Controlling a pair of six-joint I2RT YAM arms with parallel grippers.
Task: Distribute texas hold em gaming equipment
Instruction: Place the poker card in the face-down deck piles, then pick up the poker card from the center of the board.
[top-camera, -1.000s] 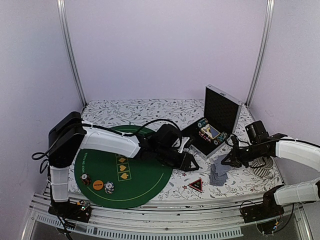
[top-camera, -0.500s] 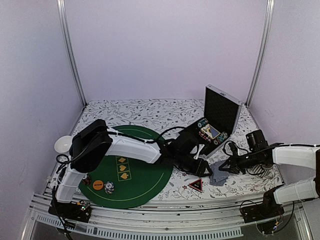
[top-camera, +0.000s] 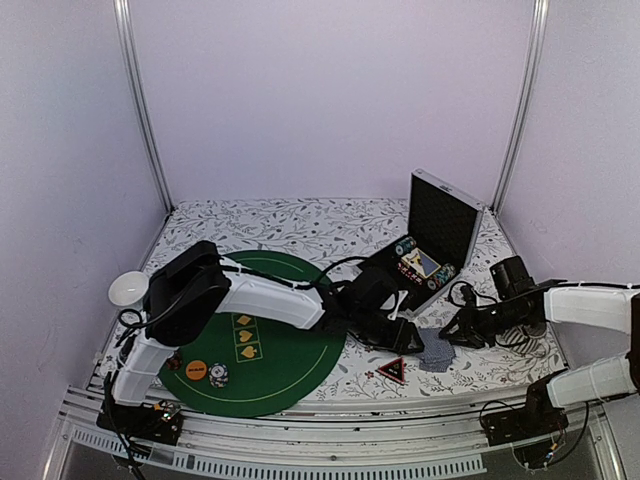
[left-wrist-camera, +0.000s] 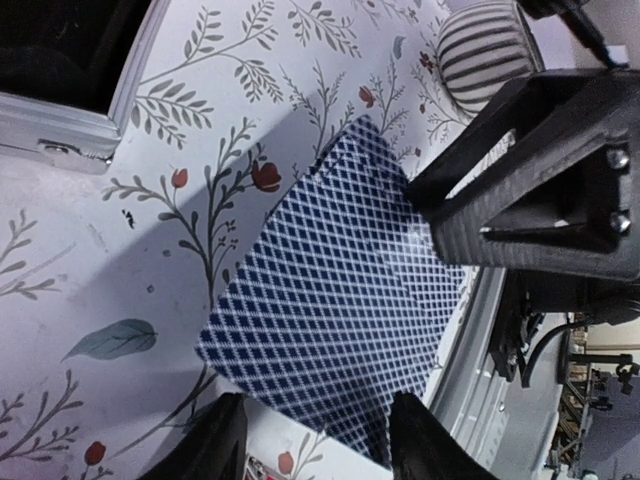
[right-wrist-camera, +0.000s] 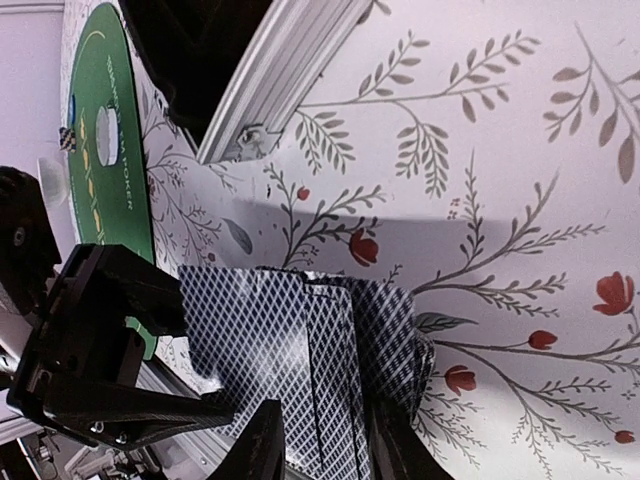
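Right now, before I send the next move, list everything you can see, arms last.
checked cloth: one, blue and white, folded, on the floral cloth, right of centre
triangle token: one, red-black, just left of the checked cloth
poker mat: one, green, round, left half
chip stacks: two, striped, mat's near-left edge
orange disc: one, between those stacks
case: one, black, silver-edged, open, far right
ribbed cup: one, white, right of the checked cloth
pale round object: one, table's left edge, unclear
left pincer: one, black, open above the checked cloth
right pincer: one, black, open over the checked cloth
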